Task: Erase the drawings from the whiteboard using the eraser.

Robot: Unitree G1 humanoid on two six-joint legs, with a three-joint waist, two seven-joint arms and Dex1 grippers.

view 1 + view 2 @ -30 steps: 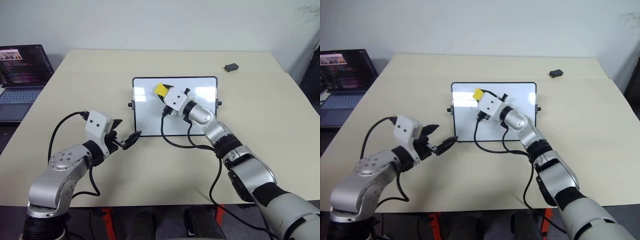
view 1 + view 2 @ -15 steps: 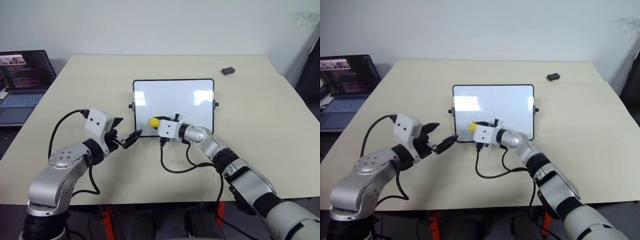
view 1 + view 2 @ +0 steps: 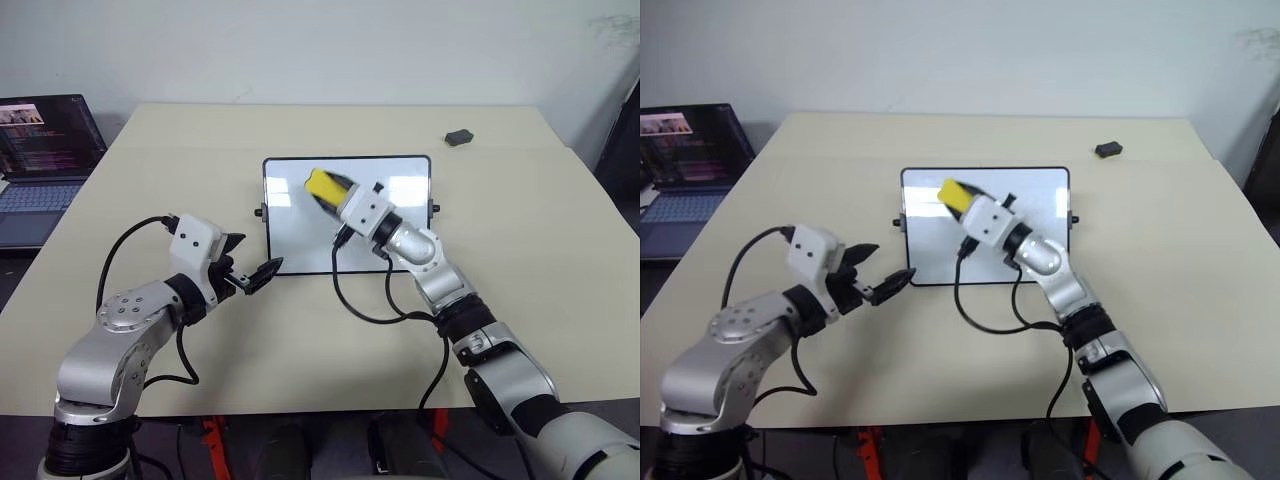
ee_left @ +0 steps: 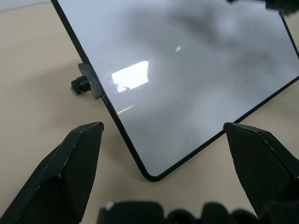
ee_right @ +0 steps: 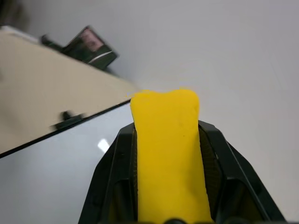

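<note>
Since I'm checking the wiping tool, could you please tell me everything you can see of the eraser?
The eraser is a small bright yellow block, soft-looking like foam, with a slightly notched front end. It is clamped between the right gripper's black fingers, sticking out past their tips. It is over the whiteboard's far left part; contact with the surface cannot be told.

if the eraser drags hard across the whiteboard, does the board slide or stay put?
Probably slides a little: the whiteboard stands propped up and unclamped on the smooth table, its corner between the left gripper's open fingers. Thin frame suggests it's light. Its glossy face should give the eraser in the right gripper little drag.
</note>
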